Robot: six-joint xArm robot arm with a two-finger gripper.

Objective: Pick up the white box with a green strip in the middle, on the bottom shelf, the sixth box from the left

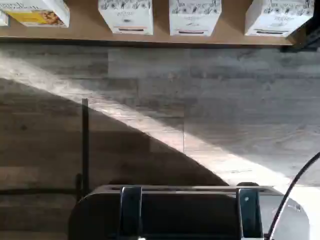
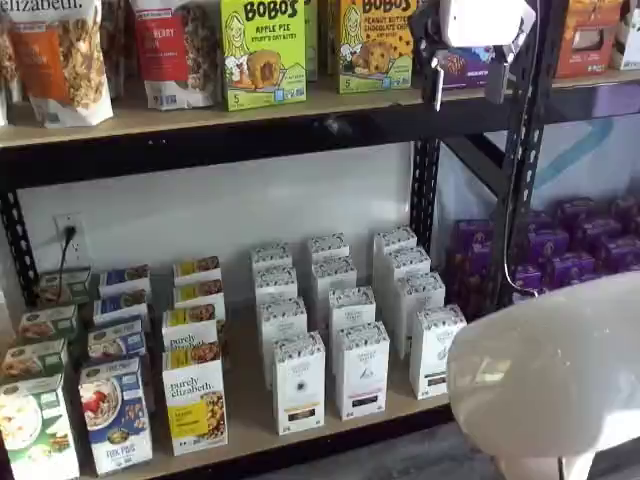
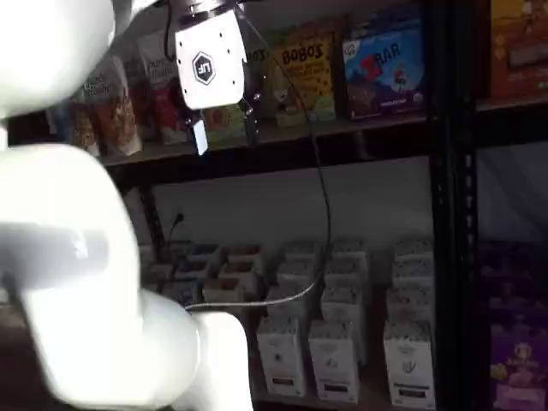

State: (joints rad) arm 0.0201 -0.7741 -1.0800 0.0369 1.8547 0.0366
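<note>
The white box (image 2: pixel 435 350) stands at the right end of the front row on the bottom shelf (image 2: pixel 250 432), with two alike boxes to its left. It also shows in a shelf view (image 3: pixel 409 364) and in the wrist view (image 1: pixel 277 17), upright and untouched. My gripper (image 2: pixel 467 88) hangs high in front of the upper shelf, far above the box. Its two black fingers (image 2: pixel 437 85) stand apart with a plain gap and nothing between them. In a shelf view the gripper (image 3: pixel 224 133) shows the same, open and empty.
Rows of like white cartons (image 2: pixel 298 382) and yellow-and-white boxes (image 2: pixel 195 402) fill the bottom shelf. Bobo's boxes (image 2: pixel 262 50) line the upper shelf. A black upright (image 2: pixel 520 150) and purple boxes (image 2: pixel 570 250) stand right. The white arm (image 2: pixel 550 370) hides the lower right corner. A cable (image 3: pixel 321 197) hangs down.
</note>
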